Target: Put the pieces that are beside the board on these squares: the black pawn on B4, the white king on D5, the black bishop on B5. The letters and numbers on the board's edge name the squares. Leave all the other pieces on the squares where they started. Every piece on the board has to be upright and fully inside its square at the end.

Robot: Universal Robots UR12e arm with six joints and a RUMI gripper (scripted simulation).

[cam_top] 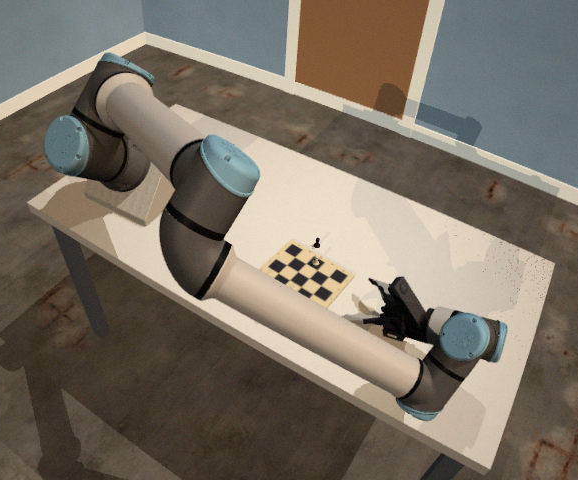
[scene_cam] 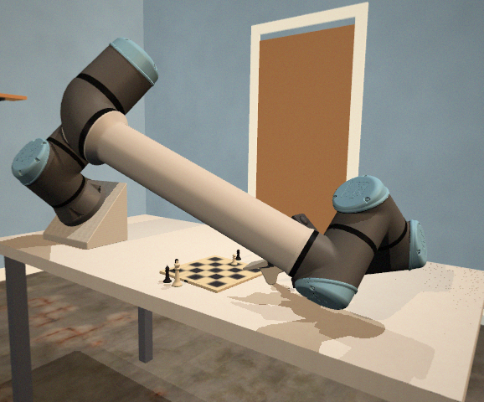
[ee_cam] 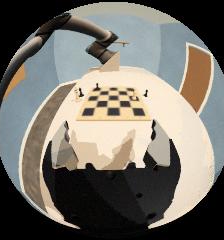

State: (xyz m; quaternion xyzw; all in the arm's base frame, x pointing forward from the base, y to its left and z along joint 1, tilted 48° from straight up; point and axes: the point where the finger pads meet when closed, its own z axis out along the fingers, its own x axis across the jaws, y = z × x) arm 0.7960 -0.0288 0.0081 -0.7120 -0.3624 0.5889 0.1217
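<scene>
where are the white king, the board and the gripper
white king (scene_cam: 176, 274), exterior view, on its body, beside the board's near corner
board (cam_top: 342, 285), top view, on its pale border at the right corner
gripper (ee_cam: 111, 136), wrist view, midway between the open fingertips

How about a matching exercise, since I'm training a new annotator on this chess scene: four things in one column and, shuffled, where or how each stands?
Things
1. white king
2. small white piece
3. gripper
4. lone black piece

Places or states
a. standing on a square of the board
b. open, holding nothing, off the board
c. off the board, right beside another black piece
d. off the board, alone past its far edge in the exterior view

Pairs: 1-c, 2-a, 3-b, 4-d
</scene>
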